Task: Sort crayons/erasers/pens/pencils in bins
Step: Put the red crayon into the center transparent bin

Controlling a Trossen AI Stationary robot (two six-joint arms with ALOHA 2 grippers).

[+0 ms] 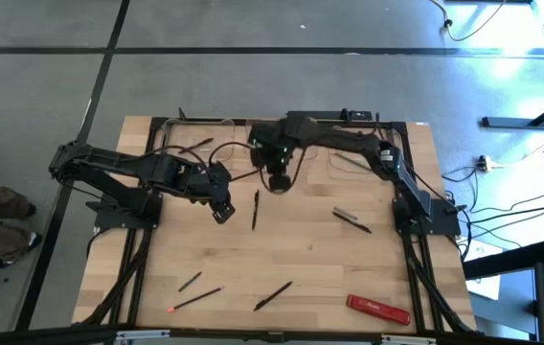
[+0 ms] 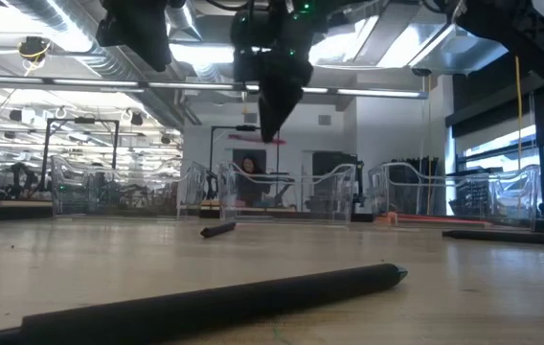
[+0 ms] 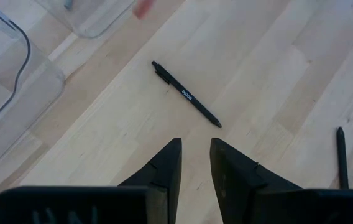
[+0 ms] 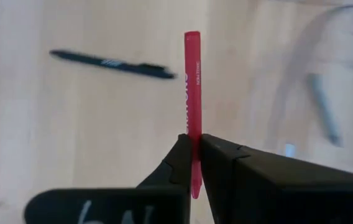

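My right gripper (image 1: 277, 182) hangs high over the table's far middle, shut on a red crayon (image 4: 192, 81), which also shows in the low view (image 2: 251, 137). My left gripper (image 3: 195, 149) is open and empty, fingers down, above a black pen (image 3: 186, 94) lying flat on the wood; in the high view it (image 1: 222, 209) is left of that pen (image 1: 256, 209). More black pens lie flat at the right (image 1: 351, 219) and along the near edge (image 1: 273, 295), (image 1: 191, 281). Clear bins (image 2: 282, 192) stand along the far edge. My right gripper pinches the red crayon between its two fingers, near one end (image 4: 193, 127). The fingers come from above, pointing down, and lie across the crayon. The crayon is level, lifted well clear of the table, most of its length sticking out to one side (image 2: 238, 137).
A flat red bar (image 1: 377, 309) lies at the near right. A dark stick with a red tip (image 1: 195, 299) lies near the front left. One bin holds a grey stick (image 4: 322, 109). Open wood lies in the table's middle (image 1: 301, 249).
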